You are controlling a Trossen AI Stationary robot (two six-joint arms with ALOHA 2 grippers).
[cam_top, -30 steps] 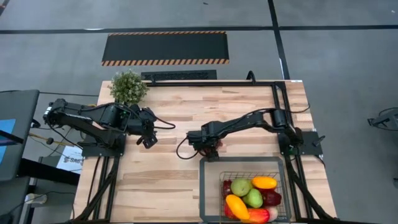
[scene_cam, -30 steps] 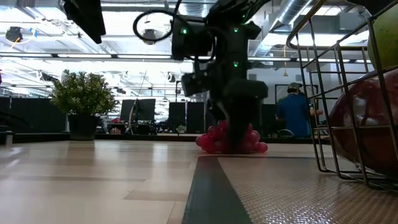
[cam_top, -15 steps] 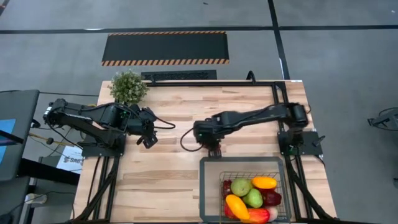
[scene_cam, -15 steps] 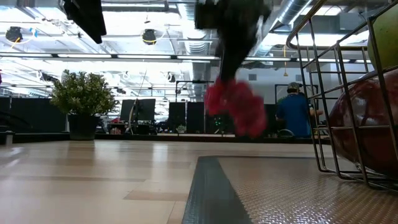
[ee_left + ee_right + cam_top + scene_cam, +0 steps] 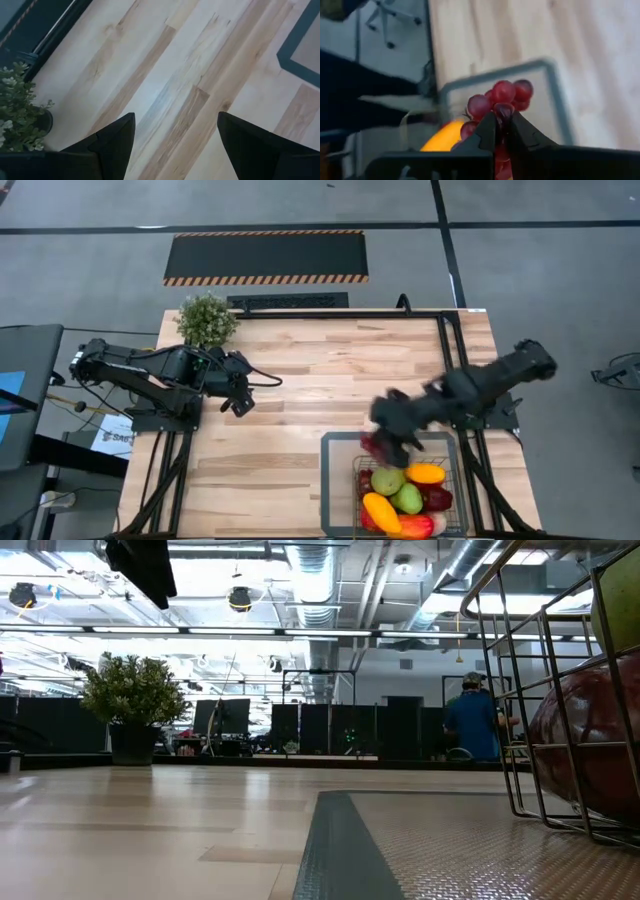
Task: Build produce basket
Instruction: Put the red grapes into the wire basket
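Observation:
The purple-red grape bunch (image 5: 501,98) hangs in the air over the far left corner of the basket (image 5: 336,480), with my right gripper (image 5: 501,126) shut on it. In the high view that gripper (image 5: 388,436) and the bunch (image 5: 374,447) are blurred. The wire basket holds several produce pieces: a green one (image 5: 388,480), an orange one (image 5: 425,473), a yellow one (image 5: 380,510) and a maroon one (image 5: 437,498). My left gripper (image 5: 240,396) stands open over the table's left part, near the plant, with nothing between its fingers (image 5: 112,142). My right gripper pinches the grape bunch between its two fingers (image 5: 487,131), on grapes in the middle of the bunch (image 5: 503,111). Several grapes stick out past the fingertips. The bunch is lifted clear of the table and of the basket.
A bushy green potted plant (image 5: 206,319) stands at the table's far left corner. In the low view the basket's wire wall (image 5: 530,700) rises at the right with a maroon fruit (image 5: 590,750) behind it. A person in blue (image 5: 470,725) sits in the room beyond the table.
My right gripper has lifted the grape bunch off the table just beyond the basket. It has swung fast with the bunch toward the right and near edges, and now holds it over the basket's far left corner. The bunch has left the low view.

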